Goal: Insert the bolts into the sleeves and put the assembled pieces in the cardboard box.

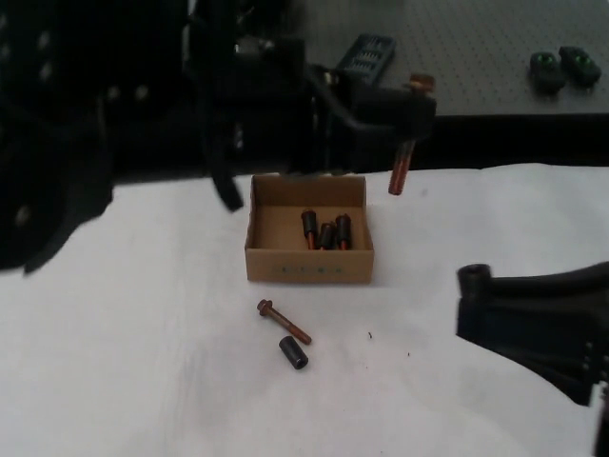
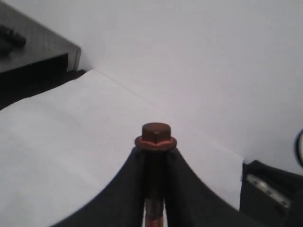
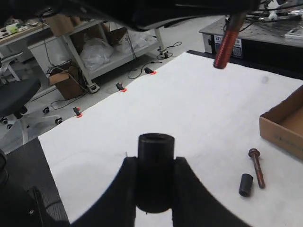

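At this moment my left hand was pressed together on a bolt, pinching the shank just under the flanged head, with the threaded end hanging down above the table at about 1 o'clock from the cardboard box. My right hand pinched a black sleeve by its sides, open bore facing up toward the wrist camera, and its arm stood at about 4 o'clock from the box. The step in hand appeared to be mating these two parts, which were well apart. To do it well, I judged that the bolt axis should first be lined up with the sleeve bore, and only then should the threaded tip be brought to the open mouth. Both grips should stay firm and the feed slow and straight, since a tilted entry would likely jam on the rim or twist the sleeve in my fingers. The flange should seat on the sleeve end before transfer to the box. Count: one box, with three assembled pieces leaning inside it. One loose bolt and one loose sleeve lay just beside each other at 6 o'clock from the box. Counting the held pair, that made five bolts and five sleeves.
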Action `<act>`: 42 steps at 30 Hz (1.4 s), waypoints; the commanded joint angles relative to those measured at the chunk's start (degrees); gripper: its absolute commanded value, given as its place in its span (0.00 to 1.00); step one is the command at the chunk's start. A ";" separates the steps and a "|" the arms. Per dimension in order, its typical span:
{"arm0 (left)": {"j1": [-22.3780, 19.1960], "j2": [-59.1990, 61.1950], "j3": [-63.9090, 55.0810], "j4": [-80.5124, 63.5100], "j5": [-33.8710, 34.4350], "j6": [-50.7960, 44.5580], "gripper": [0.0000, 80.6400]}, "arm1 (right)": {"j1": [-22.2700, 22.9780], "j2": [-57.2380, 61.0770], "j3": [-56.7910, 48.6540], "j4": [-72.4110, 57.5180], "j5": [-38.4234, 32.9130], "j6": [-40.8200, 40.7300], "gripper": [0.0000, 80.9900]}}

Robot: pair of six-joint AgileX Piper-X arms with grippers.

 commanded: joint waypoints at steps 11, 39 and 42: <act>0.09 -4.84 11.54 -28.84 6.37 -14.16 0.01 | 5.92 6.53 4.12 -21.21 0.94 4.83 0.04; 0.09 -4.84 11.73 -23.40 9.72 -14.19 0.01 | 7.74 7.57 12.76 -43.89 10.46 8.00 0.04; 0.09 -4.84 11.73 -23.40 9.72 -14.19 0.01 | 7.74 7.57 12.76 -43.89 10.44 8.12 0.04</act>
